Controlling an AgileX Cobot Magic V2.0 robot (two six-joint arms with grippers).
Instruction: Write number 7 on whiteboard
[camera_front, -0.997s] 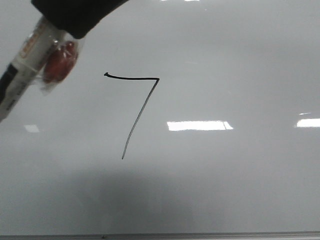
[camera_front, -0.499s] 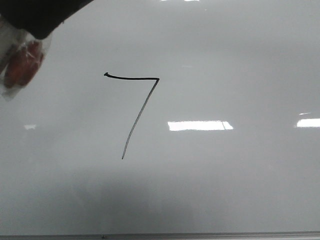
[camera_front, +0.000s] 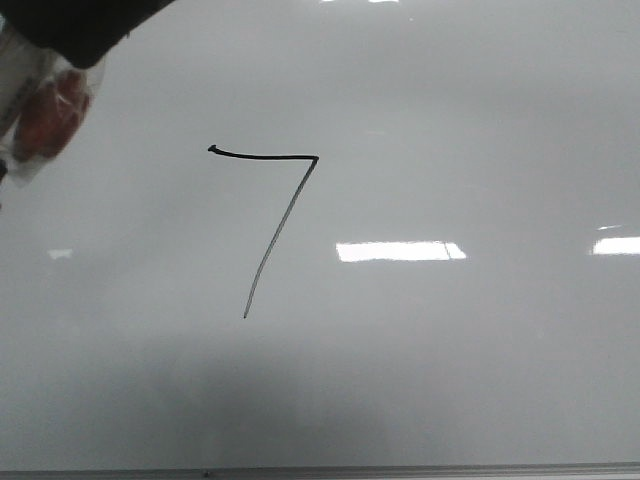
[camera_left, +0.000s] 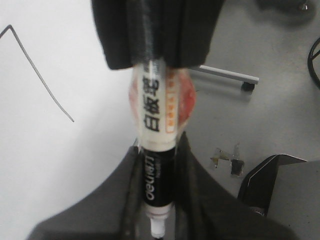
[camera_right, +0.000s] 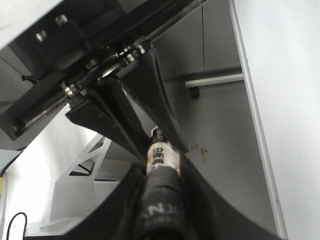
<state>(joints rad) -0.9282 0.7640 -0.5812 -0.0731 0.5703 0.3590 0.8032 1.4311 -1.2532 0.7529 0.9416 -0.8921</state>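
Looks like a lab or workshop: bare grey floor (camera_left: 280, 100) with scuffs, metal frame legs (camera_left: 225, 75) on small feet, grey cabinet panels (camera_right: 210, 40) behind, and a large glossy whiteboard (camera_front: 450, 350) mirroring ceiling light bars.

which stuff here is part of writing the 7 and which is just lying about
Part of the job:
- number 7, already drawn
- whiteboard
- marker, clamped in the left gripper

Just lying about:
- metal bar on the floor beyond the board edge
- small debris on the floor
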